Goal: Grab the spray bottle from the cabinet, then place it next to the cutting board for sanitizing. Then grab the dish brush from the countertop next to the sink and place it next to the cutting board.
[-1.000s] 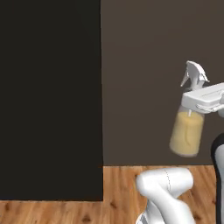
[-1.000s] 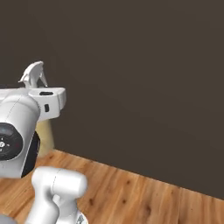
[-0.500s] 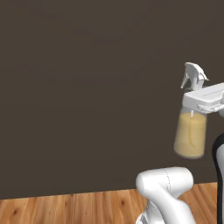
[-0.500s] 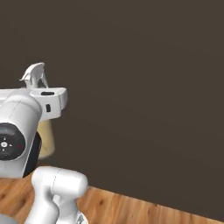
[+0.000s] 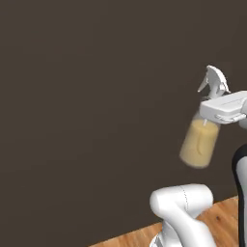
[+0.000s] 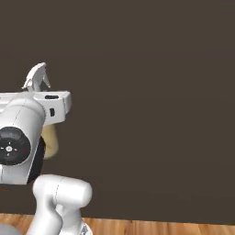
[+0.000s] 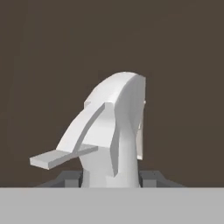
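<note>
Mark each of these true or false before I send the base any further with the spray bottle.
1. The jaws are shut on the spray bottle at its neck. True.
2. The bottle is empty. False: pale yellow-tan liquid fills its lower body.
3. The sprayer head sits above the gripper. True.
4. The bottle rests on the wooden floor. False: it hangs in the air, carried by the arm.
5. The cutting board lies just ahead. False: a plain dark wall stands ahead, with no board in sight.
</note>
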Controlling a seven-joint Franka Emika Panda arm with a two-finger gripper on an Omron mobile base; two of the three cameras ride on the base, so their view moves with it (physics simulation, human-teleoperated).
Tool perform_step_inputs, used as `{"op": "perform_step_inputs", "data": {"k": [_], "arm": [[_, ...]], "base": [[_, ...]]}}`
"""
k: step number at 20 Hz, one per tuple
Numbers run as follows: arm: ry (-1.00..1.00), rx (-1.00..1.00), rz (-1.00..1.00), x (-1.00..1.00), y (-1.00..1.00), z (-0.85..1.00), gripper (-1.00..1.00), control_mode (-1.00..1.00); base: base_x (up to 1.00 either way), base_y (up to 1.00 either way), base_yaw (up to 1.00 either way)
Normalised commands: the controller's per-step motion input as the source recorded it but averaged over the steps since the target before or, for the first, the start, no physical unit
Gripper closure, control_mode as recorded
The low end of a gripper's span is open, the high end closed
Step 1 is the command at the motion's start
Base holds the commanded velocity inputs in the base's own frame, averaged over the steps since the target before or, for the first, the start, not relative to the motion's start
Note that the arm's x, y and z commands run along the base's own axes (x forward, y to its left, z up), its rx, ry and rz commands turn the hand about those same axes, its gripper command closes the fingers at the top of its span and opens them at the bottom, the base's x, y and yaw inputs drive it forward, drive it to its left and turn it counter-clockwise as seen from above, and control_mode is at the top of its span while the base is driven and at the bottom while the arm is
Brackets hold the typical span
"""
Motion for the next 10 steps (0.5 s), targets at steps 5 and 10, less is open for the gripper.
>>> {"op": "perform_step_inputs", "data": {"k": [5,10], "arm": [[0.0,0.0,0.0,0.0,0.0,0.0,1.0,1.0],[0.0,0.0,0.0,0.0,0.0,0.0,1.0,1.0]], "base": [[0.02,-0.34,-0.84],[0.06,0.2,-0.93]]}}
